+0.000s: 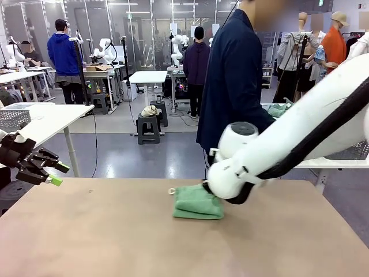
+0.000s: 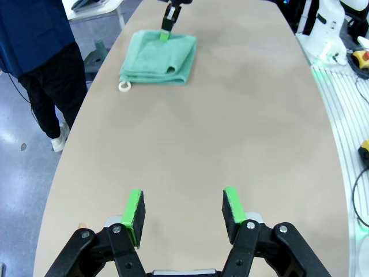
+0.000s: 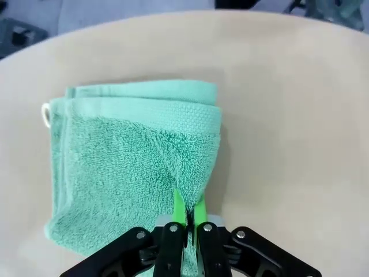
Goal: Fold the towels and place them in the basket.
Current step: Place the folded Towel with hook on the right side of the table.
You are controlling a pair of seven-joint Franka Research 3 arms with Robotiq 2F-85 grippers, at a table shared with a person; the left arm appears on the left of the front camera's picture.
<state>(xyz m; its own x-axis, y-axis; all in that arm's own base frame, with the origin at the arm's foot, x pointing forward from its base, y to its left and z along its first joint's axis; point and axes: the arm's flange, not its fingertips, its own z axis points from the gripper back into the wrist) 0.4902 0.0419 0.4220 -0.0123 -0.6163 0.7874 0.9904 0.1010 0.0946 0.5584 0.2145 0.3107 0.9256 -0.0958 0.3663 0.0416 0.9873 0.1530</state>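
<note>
1. A folded green towel (image 3: 135, 167) lies flat on the table (image 1: 115, 231), past the table's middle and towards its far edge
2. The towel's white loop (image 3: 46, 114) sticks out from one corner onto the bare table top
3. The right gripper (image 3: 188, 199) is low over the table, its fingers pressed together on a pinch of the towel's edge, with cloth bunched between the green pads
4. The left gripper (image 2: 183, 199) hangs at the table's far left corner, well apart from the towel, fingers spread with nothing between them
5. A person (image 1: 233, 81) in dark clothes stands just beyond the table's far edge
</note>
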